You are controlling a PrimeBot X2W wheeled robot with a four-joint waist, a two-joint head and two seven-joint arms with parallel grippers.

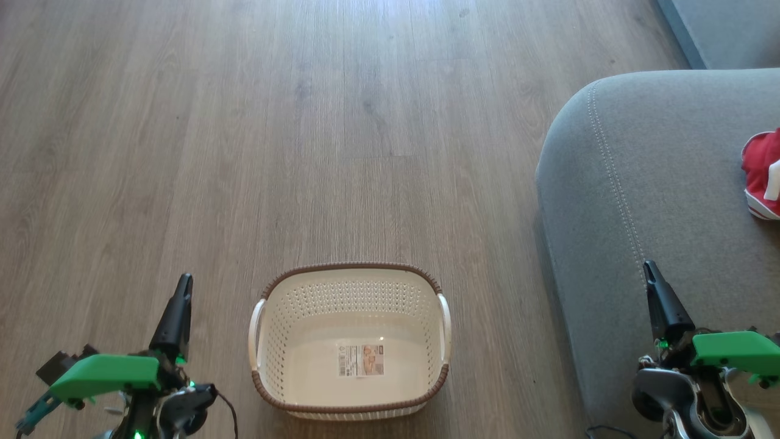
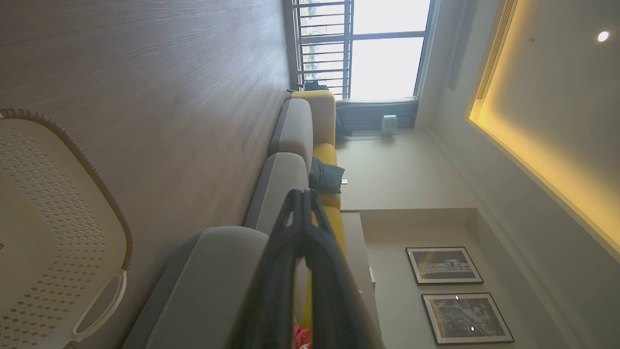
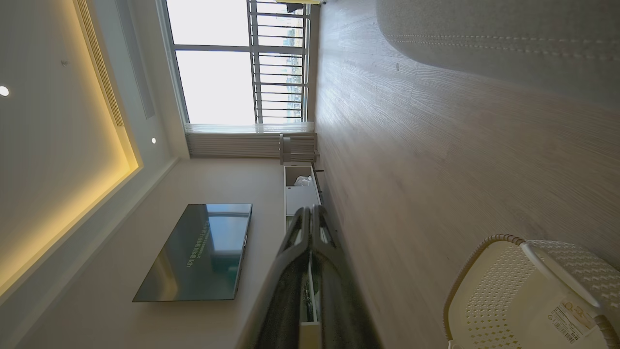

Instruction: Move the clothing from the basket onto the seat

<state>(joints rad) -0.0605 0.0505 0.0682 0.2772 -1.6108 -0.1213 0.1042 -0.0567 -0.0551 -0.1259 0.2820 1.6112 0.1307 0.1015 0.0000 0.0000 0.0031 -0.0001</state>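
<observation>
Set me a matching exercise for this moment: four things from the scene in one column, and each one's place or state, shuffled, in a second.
Column one:
1 basket
2 clothing
3 left gripper
4 right gripper

Column two:
A shut, seen against the grey seat
B empty apart from a label, on the wood floor
C shut, to the left of the basket
D red and white, lying on the seat at the head view's right edge

Pairs: 1-B; 2-D; 3-C; 4-A

A label (image 1: 361, 360) on the inside bottom of the basket (image 1: 350, 266) carries a small picture and lines of print too fine to read. Well away from the basket, a wall television (image 3: 198, 252) shows greenish lettering, likewise illegible
</observation>
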